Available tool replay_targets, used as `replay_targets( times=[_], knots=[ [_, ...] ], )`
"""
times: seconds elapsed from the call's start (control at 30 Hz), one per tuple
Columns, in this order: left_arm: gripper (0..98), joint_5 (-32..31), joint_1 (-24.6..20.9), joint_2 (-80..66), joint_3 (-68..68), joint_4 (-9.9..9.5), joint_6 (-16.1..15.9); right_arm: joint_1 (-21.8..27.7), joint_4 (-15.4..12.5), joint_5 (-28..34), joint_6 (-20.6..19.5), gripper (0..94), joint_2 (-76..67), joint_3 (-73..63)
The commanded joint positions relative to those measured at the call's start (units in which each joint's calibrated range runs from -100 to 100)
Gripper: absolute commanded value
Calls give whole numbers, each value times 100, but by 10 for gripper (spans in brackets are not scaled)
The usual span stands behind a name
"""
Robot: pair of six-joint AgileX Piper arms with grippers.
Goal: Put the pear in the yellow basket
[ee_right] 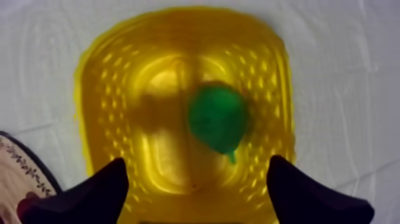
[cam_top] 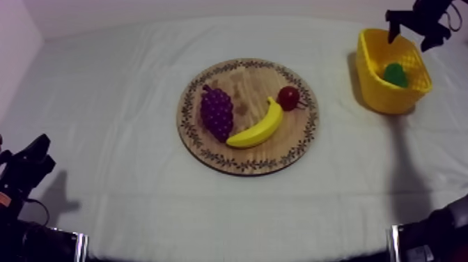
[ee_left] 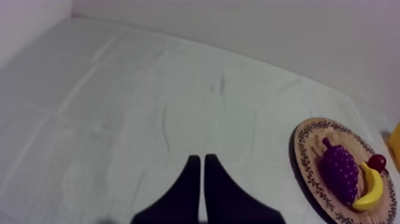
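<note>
Already the pear (cam_top: pixel 395 74) lies inside the yellow basket (cam_top: pixel 379 94), which stands on the cloth at about 2 o'clock from the wooden board (cam_top: pixel 209 150) and well apart from it. In the right wrist view the pear (ee_right: pixel 219 118) rests on the basket's floor, a little toward 3 o'clock of its middle, its stem pointing toward 6 o'clock, and nothing else is in the basket (ee_right: pixel 101 89).

The right gripper (cam_top: pixel 409 42) hangs over the basket's far rim; seen from its own camera, the right gripper (ee_right: pixel 196 196) has its fingers spread wide, one at each side of the basket, with nothing held between them.

On the board, the bunch of grapes (cam_top: pixel 216 111) sits at 9 o'clock, the small red fruit (cam_top: pixel 288 97) at 2 o'clock, and the banana (cam_top: pixel 258 129) curves between them, its tip just beside the red fruit.

The left gripper (cam_top: pixel 28 164) sits low at 8 o'clock from the board, and its fingers (ee_left: pixel 187 190) lie pressed together in a narrow wedge, empty, above bare cloth.
</note>
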Motion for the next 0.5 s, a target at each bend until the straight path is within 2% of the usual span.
replay_targets(
  times=[0.0,0.23,0.47],
  knots=[
    [1,2,1,2,-2,1,-1,-31,48,-244,-63,684,-663,244],
    [1,2,1,2,-2,1,-1,-86,-6,-1208,-156,556,-2356,1415],
    [1,2,1,2,-2,1,-1,21,-425,-2327,20,419,-4200,2939]
  ],
)
